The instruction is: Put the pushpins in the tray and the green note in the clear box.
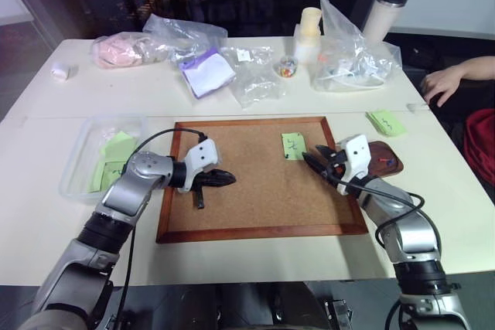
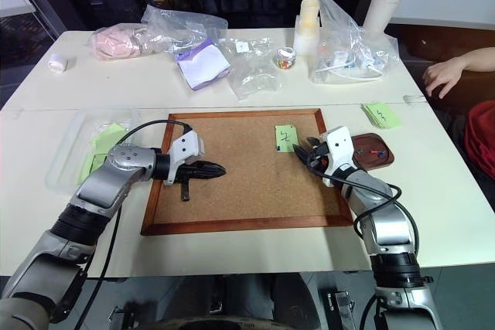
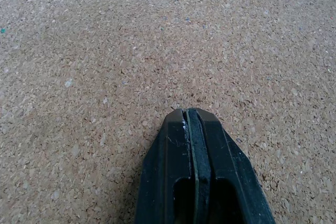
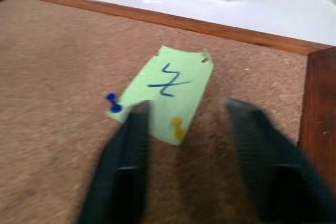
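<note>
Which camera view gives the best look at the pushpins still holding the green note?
The right wrist view: the green note sits close, with a blue pushpin and a yellow pushpin at its corners. Both eye views show the note on the corkboard but the pins are too small to tell.

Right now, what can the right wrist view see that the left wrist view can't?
Right wrist view: the small light-green square paper note with its squiggle, a blue pushpin and a yellow pushpin at its corners, the board's wooden frame, and the right claw with fingers apart. Left wrist view: the left claw, fingers pressed together. Both show the brown corkboard.
</note>
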